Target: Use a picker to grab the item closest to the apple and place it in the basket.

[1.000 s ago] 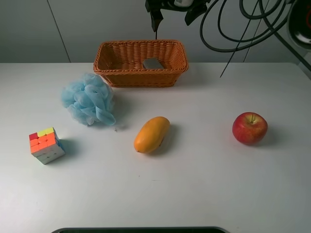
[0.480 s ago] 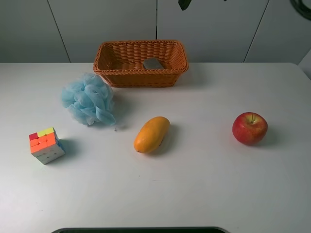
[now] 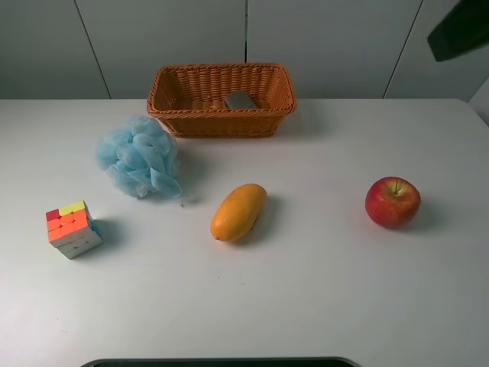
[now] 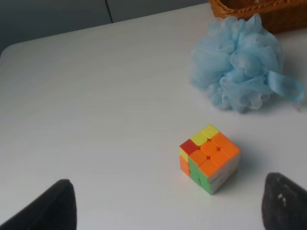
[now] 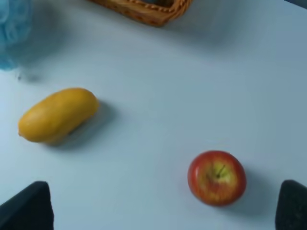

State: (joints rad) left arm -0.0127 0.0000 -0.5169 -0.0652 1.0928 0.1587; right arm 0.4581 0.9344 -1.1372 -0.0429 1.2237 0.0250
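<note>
A red apple [image 3: 393,202] sits on the white table at the right; it also shows in the right wrist view [image 5: 217,178]. A yellow-orange mango [image 3: 238,212] lies at the table's middle and is the thing nearest the apple; the right wrist view shows it too [image 5: 57,115]. An orange wicker basket [image 3: 176,115] stands at the back with a small grey item [image 3: 240,100] inside. My right gripper [image 5: 160,206] is open and empty, high above the apple and mango. My left gripper [image 4: 168,194] is open and empty, above the table near the cube.
A light blue bath pouf [image 3: 139,156] lies left of the mango, also in the left wrist view [image 4: 240,67]. A coloured puzzle cube [image 3: 72,228] sits at the front left, also in the left wrist view [image 4: 209,158]. A dark arm part [image 3: 458,30] hangs at the top right.
The dark arm and its cables above the basket have moved away to the upper right. The objects on the table have not moved.
</note>
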